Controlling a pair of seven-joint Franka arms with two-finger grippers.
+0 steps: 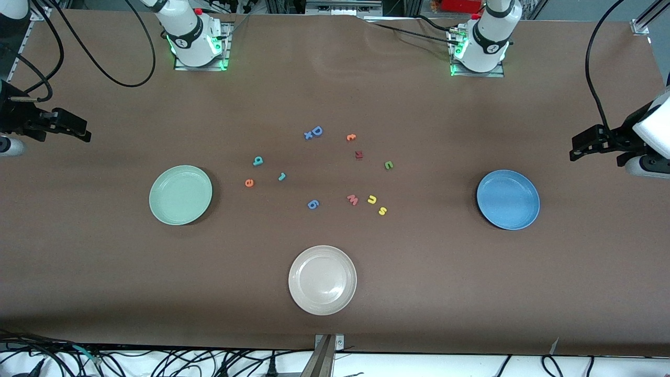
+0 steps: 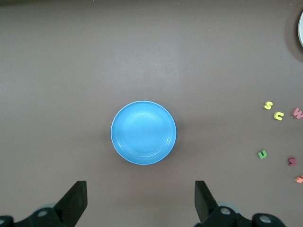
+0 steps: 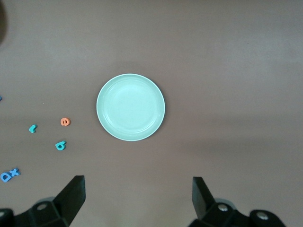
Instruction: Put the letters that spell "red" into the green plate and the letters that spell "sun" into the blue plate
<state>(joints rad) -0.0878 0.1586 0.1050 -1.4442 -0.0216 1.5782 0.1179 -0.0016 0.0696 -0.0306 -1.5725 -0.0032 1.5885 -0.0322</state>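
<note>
Both arms wait at the bench's ends, left end effector (image 2: pixel 141 203) and right end effector (image 3: pixel 138 201) wide open, empty; blue plate (image 1: pixel 507 199) and green plate (image 1: pixel 180 195) hold nothing.

I log the worktop (image 1: pixel 335 94) as plain brown, no pattern. The green plate (image 1: pixel 180 195) is pale mint, the blue plate (image 1: pixel 507 199) medium blue, and the third plate (image 1: pixel 322 280) whitish-beige; all are unpatterned. Letters: orange "e" (image 1: pixel 249 183), teal "r" (image 1: pixel 281 176), teal "d" (image 1: pixel 258 161), yellow "s" (image 1: pixel 382 211), yellow "u" (image 1: pixel 371 199), olive-green "n" (image 1: pixel 388 165), pink "w" (image 1: pixel 353 199), blue capital "D" (image 1: pixel 316 131). I note both pincers are black: left (image 2: pixel 141 201), right (image 3: pixel 138 198).
</note>
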